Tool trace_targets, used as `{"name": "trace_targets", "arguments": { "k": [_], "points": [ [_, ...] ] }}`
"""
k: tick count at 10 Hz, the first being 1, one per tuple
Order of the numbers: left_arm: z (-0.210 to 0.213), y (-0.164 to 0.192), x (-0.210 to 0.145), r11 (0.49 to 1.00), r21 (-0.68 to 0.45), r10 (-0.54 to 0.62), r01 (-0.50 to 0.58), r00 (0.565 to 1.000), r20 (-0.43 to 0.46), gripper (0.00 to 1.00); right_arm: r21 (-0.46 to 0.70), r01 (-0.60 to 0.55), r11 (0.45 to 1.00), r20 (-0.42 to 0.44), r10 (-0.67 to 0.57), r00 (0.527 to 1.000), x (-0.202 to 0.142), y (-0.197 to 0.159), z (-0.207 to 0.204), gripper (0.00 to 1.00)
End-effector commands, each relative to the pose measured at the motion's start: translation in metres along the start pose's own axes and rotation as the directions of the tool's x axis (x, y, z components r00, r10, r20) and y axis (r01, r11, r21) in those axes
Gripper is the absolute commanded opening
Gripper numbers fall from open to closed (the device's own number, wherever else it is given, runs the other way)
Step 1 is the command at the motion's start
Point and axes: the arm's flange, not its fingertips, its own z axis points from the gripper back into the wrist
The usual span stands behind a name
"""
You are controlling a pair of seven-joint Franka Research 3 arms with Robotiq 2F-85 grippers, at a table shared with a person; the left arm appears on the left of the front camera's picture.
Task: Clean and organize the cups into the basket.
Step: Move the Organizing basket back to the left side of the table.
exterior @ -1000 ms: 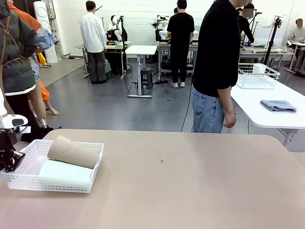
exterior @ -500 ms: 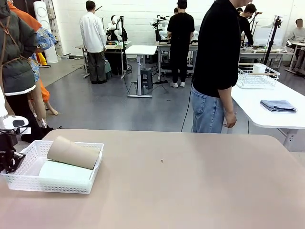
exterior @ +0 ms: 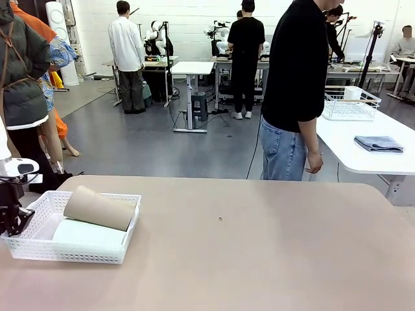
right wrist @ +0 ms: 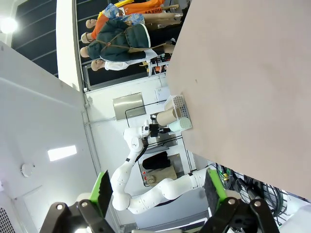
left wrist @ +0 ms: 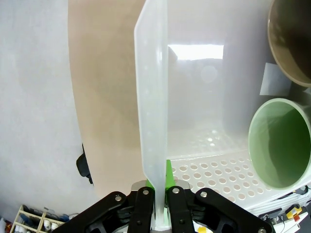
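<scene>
The white lattice basket sits at the table's left front. A tan-brown cup lies across it, just beyond a mint green cup. My left gripper is at the basket's left end. In the left wrist view its fingers pinch the basket's upright end wall, with the mint cup's mouth and the tan cup's rim beyond. My right gripper hangs open above the bare table with nothing between its fingers. The basket shows far off in that view.
A person in a black shirt stands at the far edge, hands down. To the right a white table holds a wire rack and a folded blue cloth. The tan tabletop stretches wide to the right of the basket.
The basket has shifted very slightly to the left with my left gripper on its end. The cups and the right arm have stayed put.
</scene>
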Motion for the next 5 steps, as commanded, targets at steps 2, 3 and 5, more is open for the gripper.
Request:
{"name": "trace_targets", "arguments": {
  "k": [2, 3, 5],
  "points": [
    [-0.0048, 0.0062, -0.0001, 0.998, 0.052, -0.034, 0.034, 0.999, -0.005, 0.65, 0.009, 0.002, 1.000, -0.004, -0.002, 1.000, -0.0041, 0.0002, -0.0010, 1.00],
    [-0.0031, 0.0059, -0.0017, 0.998, 0.054, -0.034, 0.033, 0.999, 0.001, 0.91, 0.009, 0.002, 1.000, -0.004, -0.002, 1.000, -0.0041, 0.0002, -0.0010, 1.00],
    [-0.0030, 0.0072, -0.0028, 0.998, 0.060, -0.037, 0.037, 0.999, -0.001, 1.00, 0.009, 0.002, 1.000, -0.004, -0.002, 1.000, -0.0041, 0.0002, -0.0010, 1.00]
  ]
}}
